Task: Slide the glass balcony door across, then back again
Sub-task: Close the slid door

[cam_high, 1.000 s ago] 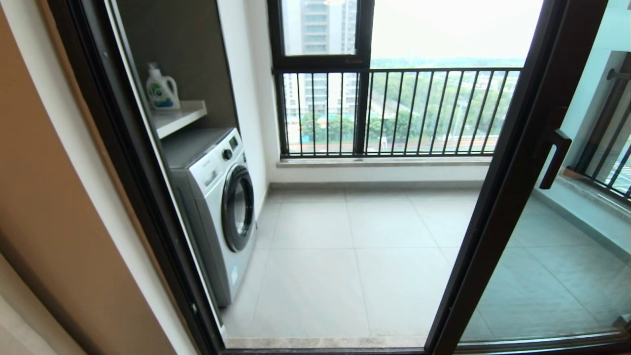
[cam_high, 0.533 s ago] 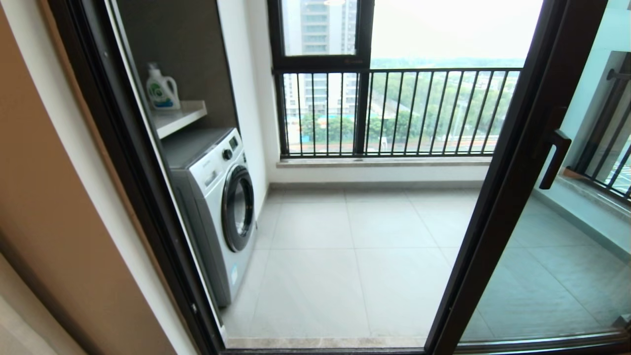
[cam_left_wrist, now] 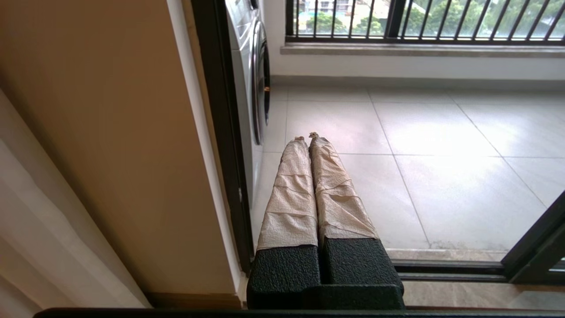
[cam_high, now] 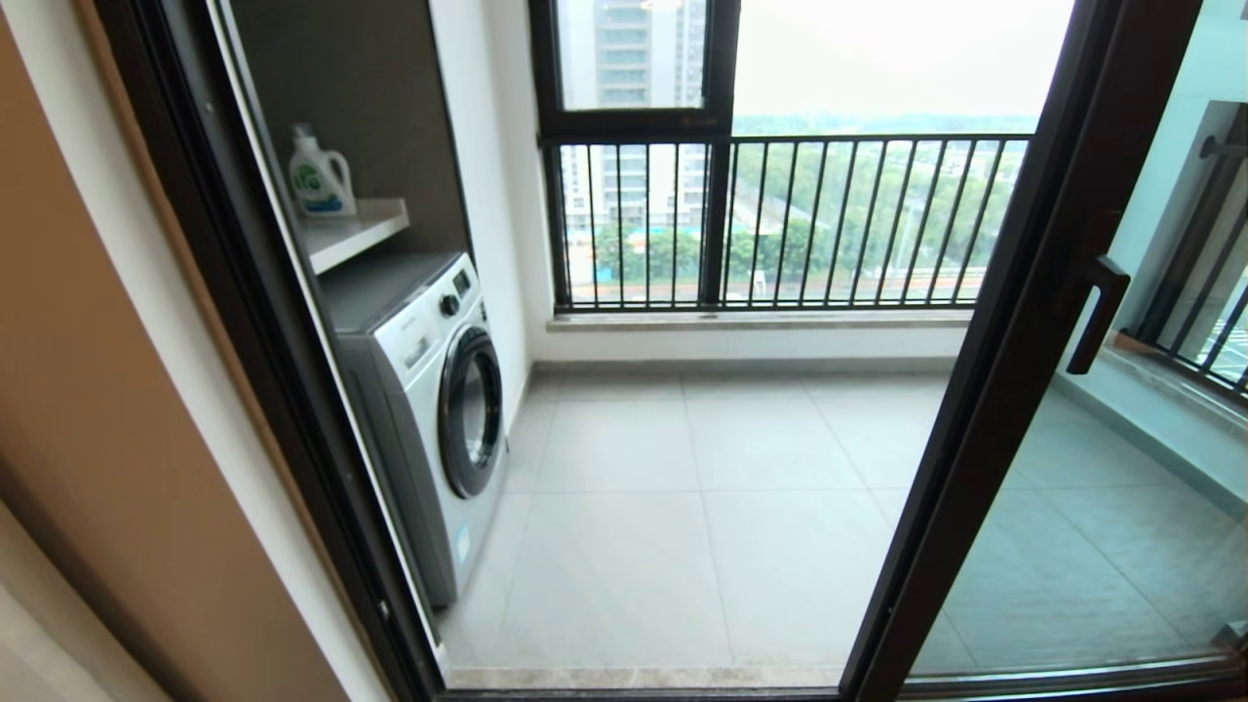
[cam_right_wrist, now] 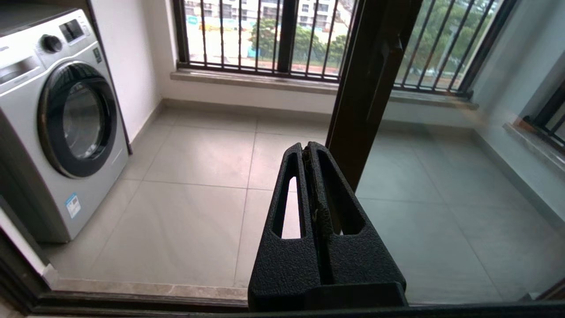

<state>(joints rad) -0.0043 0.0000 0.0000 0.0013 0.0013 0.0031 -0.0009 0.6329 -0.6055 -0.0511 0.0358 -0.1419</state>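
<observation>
Hidden or cut off: neither arm is seen in the head view; the top of the glass balcony door [cam_high: 1024, 390] is cut off by the upper edge, so no top strip can be made out, and its far side runs off the right edge.
Door position: the glass balcony door is stood at the right of the opening, its dark frame slanting down the picture, with the doorway left wide open to its left.
Handle: a black bar handle [cam_high: 1099, 314] is mounted on the door's frame, on the glass side; nothing is touching it.
Left gripper: the left gripper [cam_left_wrist: 307, 138] is held low near the left door jamb [cam_left_wrist: 220, 132], pointed out over the tiled floor [cam_left_wrist: 441, 176]; its tape-wrapped fingers [cam_left_wrist: 291, 185] are pressed together with nothing between them.
Right gripper: the right gripper [cam_right_wrist: 308, 148] is held before the door's frame edge, apart from it as far as can be told; its black fingers [cam_right_wrist: 335, 207] are closed together and nothing is held.
Balcony: a washing machine [cam_high: 429, 390] is set at the left, with a detergent bottle [cam_high: 320, 175] on the shelf [cam_high: 356, 232] above it.
Railing: a window with black vertical bars [cam_high: 780, 224] is seen at the back.
</observation>
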